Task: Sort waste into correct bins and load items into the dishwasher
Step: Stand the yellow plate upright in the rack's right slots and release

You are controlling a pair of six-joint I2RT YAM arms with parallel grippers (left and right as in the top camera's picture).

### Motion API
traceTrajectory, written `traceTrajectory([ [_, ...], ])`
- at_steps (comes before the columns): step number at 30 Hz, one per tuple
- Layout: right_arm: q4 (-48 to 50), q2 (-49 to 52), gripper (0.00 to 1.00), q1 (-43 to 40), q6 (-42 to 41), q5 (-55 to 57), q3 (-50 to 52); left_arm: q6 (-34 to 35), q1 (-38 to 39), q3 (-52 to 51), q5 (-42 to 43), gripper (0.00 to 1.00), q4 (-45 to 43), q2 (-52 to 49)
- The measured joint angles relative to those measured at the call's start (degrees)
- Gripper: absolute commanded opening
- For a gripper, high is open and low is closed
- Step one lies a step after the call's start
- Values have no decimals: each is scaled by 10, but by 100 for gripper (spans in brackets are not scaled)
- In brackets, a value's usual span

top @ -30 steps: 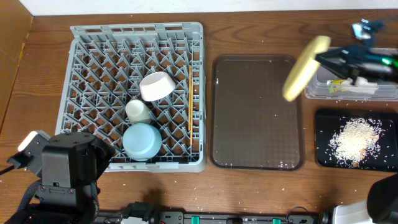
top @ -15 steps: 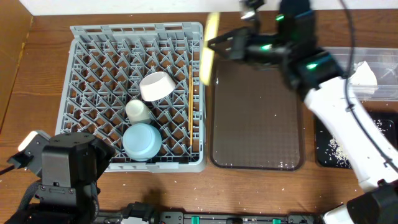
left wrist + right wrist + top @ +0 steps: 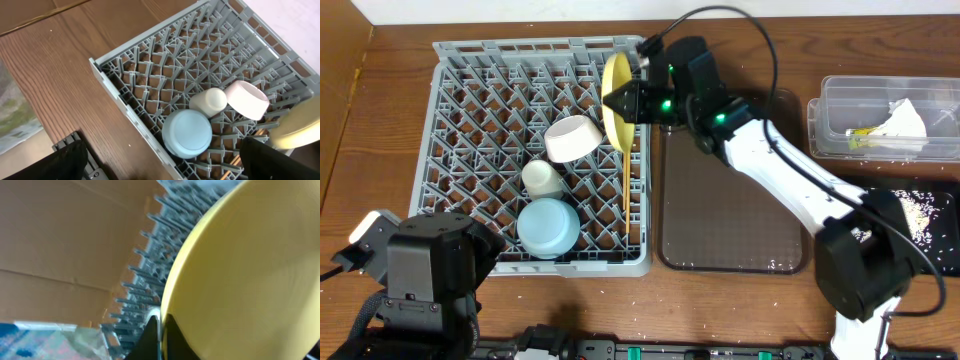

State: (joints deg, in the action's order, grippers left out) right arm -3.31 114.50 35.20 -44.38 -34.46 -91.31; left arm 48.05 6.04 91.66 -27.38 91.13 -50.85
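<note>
My right gripper [image 3: 628, 102] is shut on the rim of the pale yellow plate [image 3: 616, 104], which stands on edge over the right side of the grey dishwasher rack [image 3: 480, 110]. In the right wrist view the plate [image 3: 250, 270] fills the right half of the frame, with a dark finger on either side of its rim. A white bowl [image 3: 572, 138], a small white cup [image 3: 542, 178], a light blue cup [image 3: 548, 226] and chopsticks [image 3: 625, 170] lie in the rack. My left gripper [image 3: 165, 167] is open above the rack's near edge, holding nothing. The napkin [image 3: 902, 122] sits in the clear tub [image 3: 840, 140].
A dark brown tray [image 3: 735, 200] lies right of the rack, under my right arm. The black bin [image 3: 925, 215] holding crumbs is partly hidden by that arm. Crumbs dot the brown tray's front edge. My left arm's base [image 3: 420, 265] stands at the rack's front left corner.
My right arm has swung left from the clear tub, across the brown tray, carrying the plate to the rack's right side. The left arm has not moved.
</note>
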Motion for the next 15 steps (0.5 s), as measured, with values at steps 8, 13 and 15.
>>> traceTrajectory([
  [8, -81, -19, 98, -6, 53, 14, 2, 0, 0, 0, 0, 98, 0, 0],
  [13, -227, -130, 99, -49, 110, 64, 3, 0, 0, 0, 0, 98, 0, 0],
  [15, -279, -186, 99, -71, 149, 79, -2, 0, 0, 0, 0, 98, 0, 0],
])
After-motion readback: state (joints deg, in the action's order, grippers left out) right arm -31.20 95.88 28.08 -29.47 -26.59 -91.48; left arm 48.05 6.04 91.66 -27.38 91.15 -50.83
